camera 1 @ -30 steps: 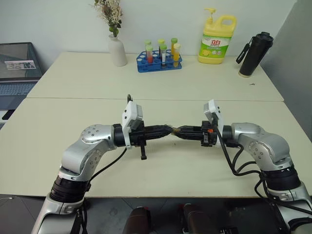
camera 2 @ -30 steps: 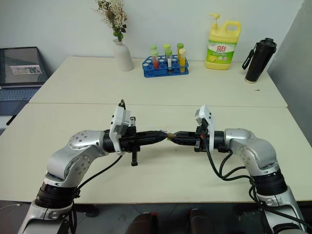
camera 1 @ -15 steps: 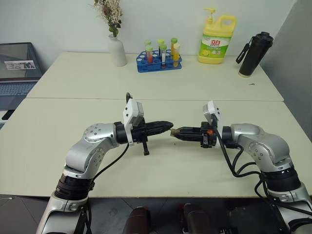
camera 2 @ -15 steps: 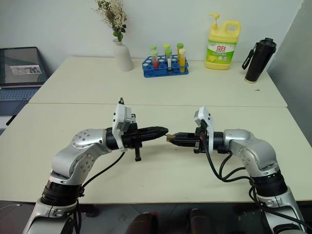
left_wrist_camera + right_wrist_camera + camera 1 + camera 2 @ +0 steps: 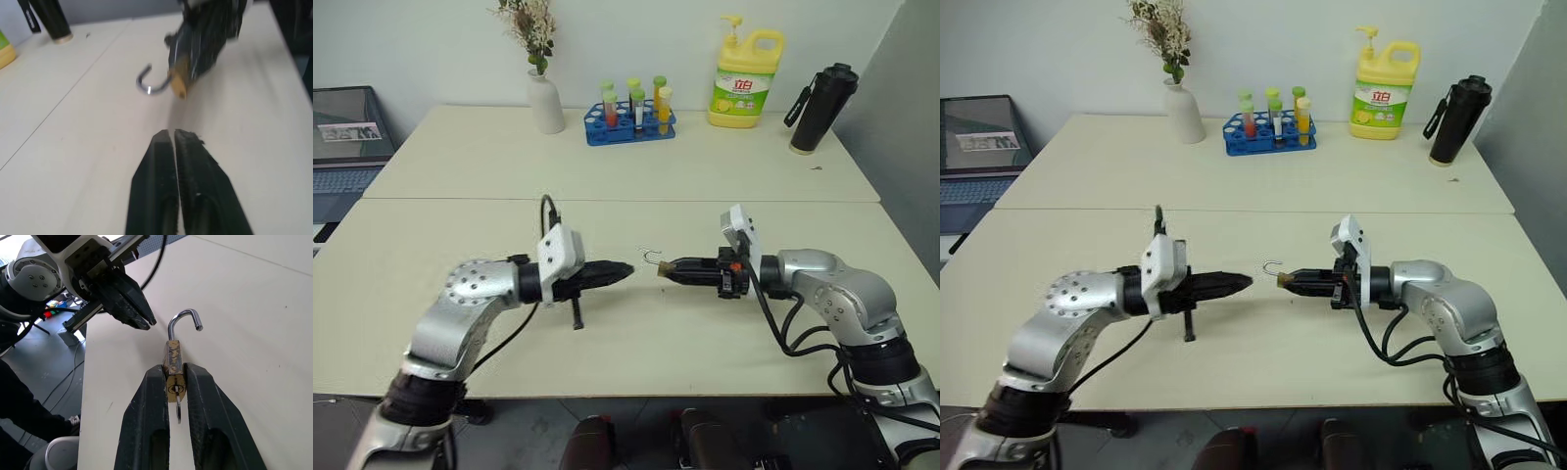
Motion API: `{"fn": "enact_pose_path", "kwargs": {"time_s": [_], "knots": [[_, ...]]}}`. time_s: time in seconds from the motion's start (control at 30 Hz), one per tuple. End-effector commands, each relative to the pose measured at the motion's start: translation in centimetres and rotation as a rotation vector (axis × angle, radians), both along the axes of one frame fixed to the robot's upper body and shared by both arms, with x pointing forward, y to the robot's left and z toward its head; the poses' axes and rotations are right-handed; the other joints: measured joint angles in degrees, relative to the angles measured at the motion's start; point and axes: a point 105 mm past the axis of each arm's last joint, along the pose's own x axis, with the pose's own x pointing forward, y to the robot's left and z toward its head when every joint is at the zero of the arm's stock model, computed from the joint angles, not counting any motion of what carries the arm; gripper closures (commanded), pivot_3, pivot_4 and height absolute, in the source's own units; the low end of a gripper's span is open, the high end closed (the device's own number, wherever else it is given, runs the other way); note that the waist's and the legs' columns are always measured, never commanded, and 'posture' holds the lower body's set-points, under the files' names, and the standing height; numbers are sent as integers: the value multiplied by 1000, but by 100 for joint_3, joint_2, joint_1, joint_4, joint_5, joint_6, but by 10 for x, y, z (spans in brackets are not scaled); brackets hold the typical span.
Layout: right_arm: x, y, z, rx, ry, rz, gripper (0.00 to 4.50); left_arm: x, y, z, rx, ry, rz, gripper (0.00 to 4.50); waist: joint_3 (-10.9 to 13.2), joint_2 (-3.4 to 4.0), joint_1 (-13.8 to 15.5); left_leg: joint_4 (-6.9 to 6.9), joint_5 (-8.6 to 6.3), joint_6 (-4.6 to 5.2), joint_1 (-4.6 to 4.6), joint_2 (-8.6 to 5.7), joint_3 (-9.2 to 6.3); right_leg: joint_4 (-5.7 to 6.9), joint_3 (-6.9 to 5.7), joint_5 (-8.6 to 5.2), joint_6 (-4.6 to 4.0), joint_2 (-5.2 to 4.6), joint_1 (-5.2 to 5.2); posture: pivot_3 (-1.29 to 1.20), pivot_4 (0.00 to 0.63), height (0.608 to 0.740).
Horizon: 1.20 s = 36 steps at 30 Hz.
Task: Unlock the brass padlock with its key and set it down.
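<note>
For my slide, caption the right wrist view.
Right gripper clamps the brass padlock, shackle sprung open.

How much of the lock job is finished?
Done: the brass padlock is open, its shackle swung free with the key in it. In hand: the right gripper pinches the lock above the table. Left: setting it down. The left gripper hangs apart.

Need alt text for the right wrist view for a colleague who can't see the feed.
The right gripper pinches the brass padlock between its two black fingers, the silvery shackle swung open above the body and the key in the keyhole. The left gripper hangs just beyond, apart from the lock, over the cream table.
</note>
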Motion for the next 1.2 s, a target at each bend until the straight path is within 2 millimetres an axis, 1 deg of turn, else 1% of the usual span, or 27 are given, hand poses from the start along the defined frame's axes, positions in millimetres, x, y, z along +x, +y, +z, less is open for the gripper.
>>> {"fn": "enact_pose_path", "kwargs": {"time_s": [0.03,0.07,0.13,0.23,0.37,0.47,0.53,0.7,0.8,0.93,1.0,1.07,1.2], "knots": [[-1,-8,4,-15,26,11,4345,-13,1,-2,124,-165,-99,3253,0,0,8,0,0,0,-1,-1,3,-2,1,4,-8,-4,0,0,150,740],[0,-9,2,-23,40,8,4345,-15,0,-1,110,-171,-110,2934,1,0,23,0,0,0,-1,-2,5,-2,1,12,-24,-13,0,0,150,740],[2,-12,-1,-33,91,0,4345,-20,-1,2,111,-183,-129,2248,1,-2,29,0,0,0,-3,-4,4,-4,-3,12,-23,-21,0,0,150,740],[3,-13,-10,-55,176,-10,4345,-25,0,2,118,-173,-137,1236,1,-2,15,1,0,1,-3,-3,5,-4,-2,-2,1,-20,0,0,150,740],[5,-12,-22,-84,278,-22,4345,-32,-4,3,113,-156,-140,0,1,-1,3,-1,0,1,-3,2,3,-3,-2,-2,0,-16,0,0,150,740],[9,-12,-32,-106,345,-36,4345,-34,-6,1,132,-164,-147,0,1,-1,1,0,0,1,-1,2,3,-2,-1,-2,0,-12,0,0,150,740],[12,-12,-37,-131,360,-50,4345,-34,-7,0,136,-163,-150,0,1,-1,0,0,0,1,-2,2,2,-1,-2,-2,1,-8,0,0,150,740],[23,-6,-45,-144,395,-83,4345,-34,-13,-2,122,-167,-155,0,1,-1,-4,0,0,1,-2,2,3,-1,0,-2,1,-1,-1,0,150,740],[29,-6,-57,-171,447,-118,4345,-34,-15,-4,126,-168,-160,0,1,-1,-8,0,0,1,-2,2,3,-1,-1,-2,1,0,-1,0,150,740],[28,-12,-73,-234,497,-138,4345,-34,-17,-5,121,-172,-163,0,2,-1,-7,0,0,1,-3,1,3,-1,-1,0,-2,0,-1,0,150,740],[27,-16,-77,-262,506,-139,3615,-34,-18,-7,119,-173,-163,0,1,-1,-8,0,0,1,-2,1,4,-1,-1,0,-2,0,-1,0,150,740],[27,-20,-80,-284,501,-149,3053,-34,-19,-8,116,-174,-164,0,1,-1,-7,0,0,1,-2,1,2,-1,-2,-1,0,0,-1,0,150,740],[27,-29,-79,-298,484,-159,1625,-34,-21,-9,100,-165,-158,0,0,-1,-4,2,0,1,3,2,1,0,-3,-1,1,0,5,0,150,740]]}}
